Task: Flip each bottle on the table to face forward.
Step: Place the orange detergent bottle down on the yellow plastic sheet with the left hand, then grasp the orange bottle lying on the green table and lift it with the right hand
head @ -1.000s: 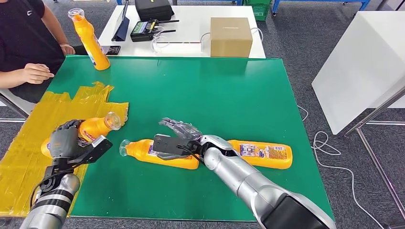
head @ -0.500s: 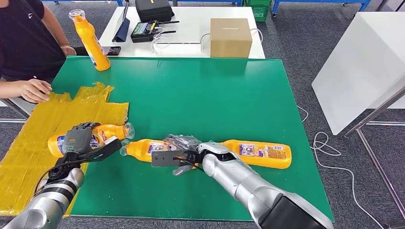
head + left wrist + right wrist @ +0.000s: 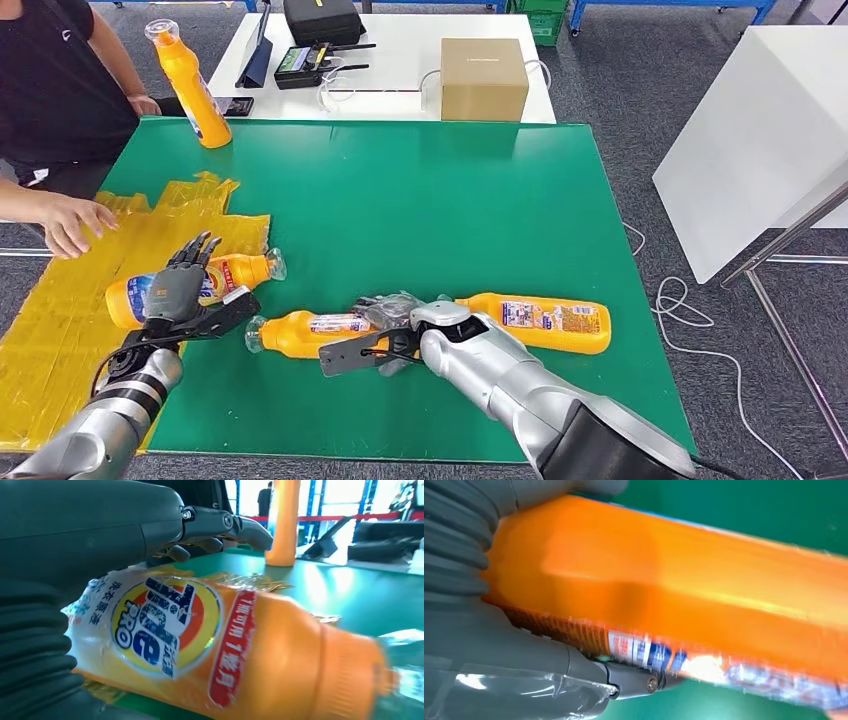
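An orange detergent bottle (image 3: 240, 272) lies on the yellow sheet (image 3: 60, 330), its front label (image 3: 165, 625) up. My left hand (image 3: 183, 285) hovers over its body with fingers (image 3: 220, 522) spread and straight. A second orange bottle (image 3: 300, 333) lies on the green table (image 3: 430, 200), cap to the left, and my right hand (image 3: 388, 318) grips its body (image 3: 674, 580). A third bottle (image 3: 545, 322) lies just right of that hand with a small-print label up. A fourth bottle (image 3: 192, 90) stands upright at the far left corner.
A person sits at the left, one hand (image 3: 72, 222) on the yellow sheet near my left arm. Behind the green table, a white table (image 3: 400, 60) carries a cardboard box (image 3: 483, 77) and electronics. A white panel (image 3: 750, 140) stands to the right.
My left hand laid its bottle flat on the yellow sheet and spread its fingers off it. My right hand closed on the middle bottle and rolled it. The person's hand slid along the sheet.
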